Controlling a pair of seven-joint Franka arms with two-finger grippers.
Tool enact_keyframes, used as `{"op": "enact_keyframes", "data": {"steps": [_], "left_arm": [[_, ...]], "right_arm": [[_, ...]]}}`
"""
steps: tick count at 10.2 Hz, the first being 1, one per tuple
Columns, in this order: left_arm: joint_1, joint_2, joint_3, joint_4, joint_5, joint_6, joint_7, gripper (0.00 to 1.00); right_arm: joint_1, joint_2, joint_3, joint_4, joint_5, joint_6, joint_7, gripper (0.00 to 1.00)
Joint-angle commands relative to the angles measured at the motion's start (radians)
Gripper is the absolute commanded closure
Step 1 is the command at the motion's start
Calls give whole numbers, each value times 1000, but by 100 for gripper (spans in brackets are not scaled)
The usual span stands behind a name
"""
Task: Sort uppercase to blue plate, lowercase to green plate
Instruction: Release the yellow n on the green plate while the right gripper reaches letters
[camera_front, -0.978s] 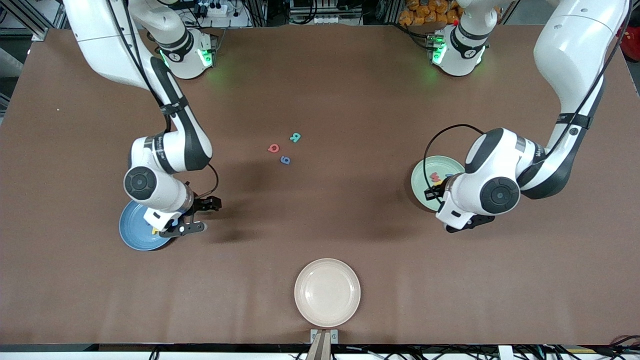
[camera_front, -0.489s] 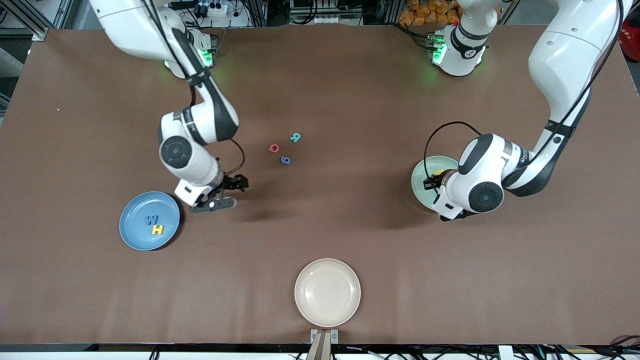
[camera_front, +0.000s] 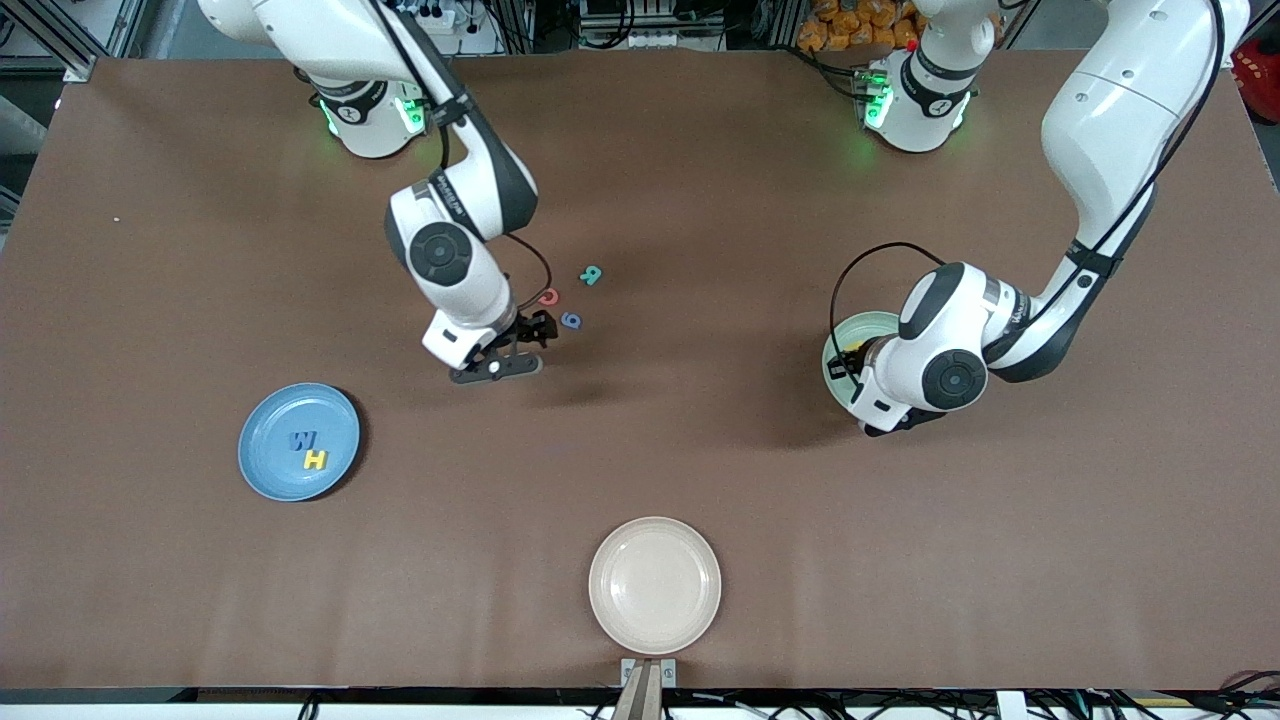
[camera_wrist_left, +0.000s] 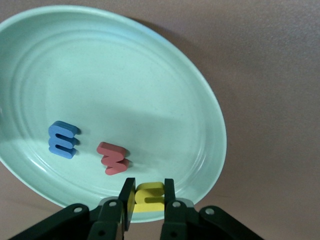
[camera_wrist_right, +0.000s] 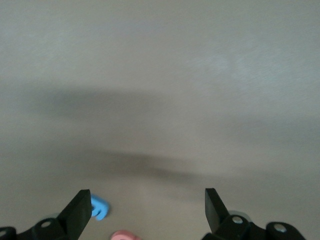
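Observation:
The blue plate (camera_front: 298, 441) toward the right arm's end holds a blue capital W (camera_front: 303, 439) and a yellow capital H (camera_front: 316, 460). A red Q (camera_front: 548, 296), a teal R (camera_front: 591, 274) and a blue g (camera_front: 570, 320) lie mid-table. My right gripper (camera_front: 520, 348) hovers open just beside the g (camera_wrist_right: 97, 207) and the Q (camera_wrist_right: 122, 235). The green plate (camera_front: 870, 322), partly under the left arm, holds a blue m (camera_wrist_left: 63, 139) and a red w (camera_wrist_left: 113, 158). My left gripper (camera_wrist_left: 149, 186) is shut on a yellow h (camera_wrist_left: 150, 200) low over the plate's rim.
A cream plate (camera_front: 654, 585) sits at the table edge nearest the front camera. Bare brown tabletop lies between the plates and around the three loose letters.
My right arm has swung from over the blue plate to the mid-table letters, its gripper still open, uncovering the W and H. My left arm has shifted slightly over the green plate.

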Motion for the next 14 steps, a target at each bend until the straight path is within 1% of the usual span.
{"op": "enact_keyframes", "data": {"steps": [1,3,4,6,7,8,9,10,11,12,14], "left_arm": [[-7,-10,10,-11,-8,16,-5,52],[-9,-10,10,-8,-4,16,-3,51],[-9,-10,10,-6,-5,18,-3,48],[-10,-17,8,4,-5,16,-5,47],[-27,-24,7,29,-5,10,-17,40],[-46,-36,4,58,-5,-2,-19,26],[-61,-47,-2,98,-13,-31,-19,15],[-82,-47,-22,153,-20,-59,-26,14],[-89,-47,-39,177,-19,-64,-57,14],[-90,-44,-62,196,-19,-62,-80,13],[-145,-37,-72,204,-19,-55,-127,11]], "right_arm": [[22,-20,-7,-34,13,0,9,0],[41,-19,-7,-91,13,12,9,0],[42,-17,-7,-112,13,15,9,0],[50,-9,-5,-140,13,13,9,0],[54,-8,-4,-163,13,39,9,0],[71,-8,-2,-206,14,114,11,0],[80,-8,3,-235,17,178,11,0],[85,-9,13,-237,41,179,11,0],[93,-9,28,-238,61,184,11,0],[113,-14,30,-240,80,184,11,0],[137,-22,30,-261,92,200,11,0]]}}
